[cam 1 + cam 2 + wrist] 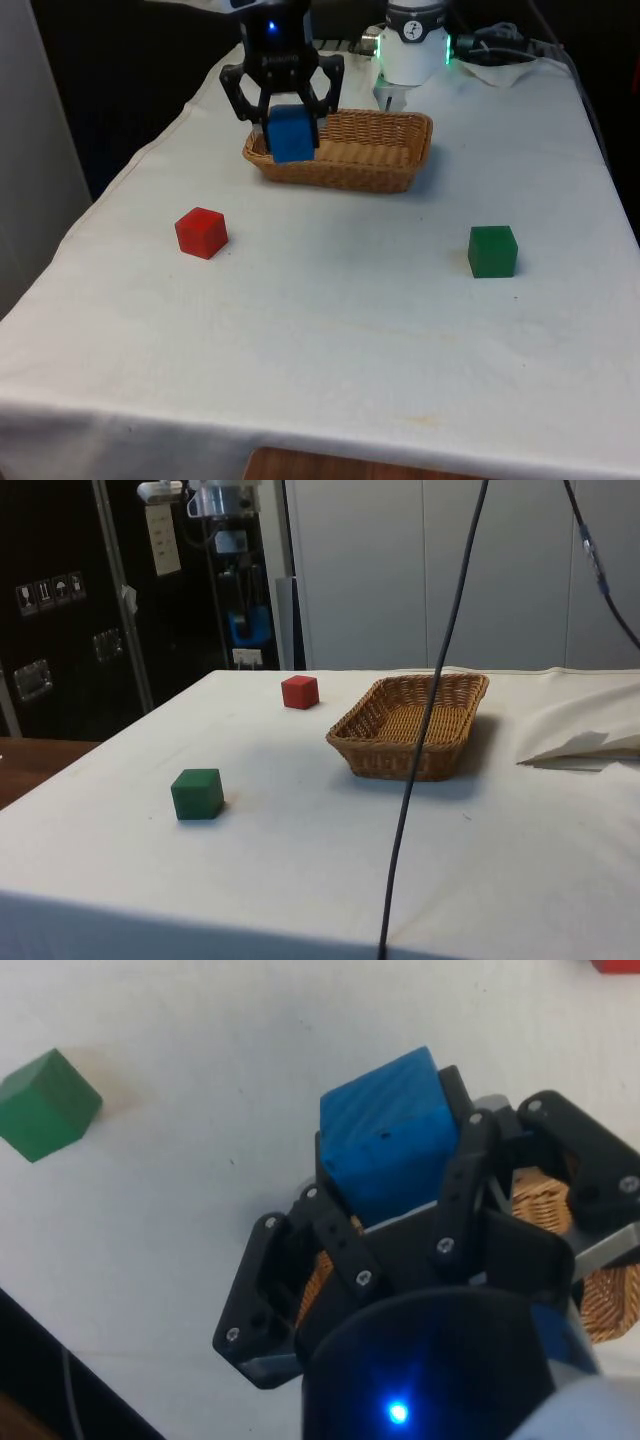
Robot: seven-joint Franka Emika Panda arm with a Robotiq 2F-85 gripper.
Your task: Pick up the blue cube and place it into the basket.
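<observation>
The blue cube [291,134] is clamped between the fingers of the gripper [284,122], held in the air above the white cloth, on the front camera's side of the wicker basket [345,150]. The side view shows the basket's [412,725] woven floor bare, with no cube resting inside. A red cube [201,232] sits on the white cloth [340,330] near the basket, toward the front view's left. A green cube [492,250] stands well apart on the front view's right.
</observation>
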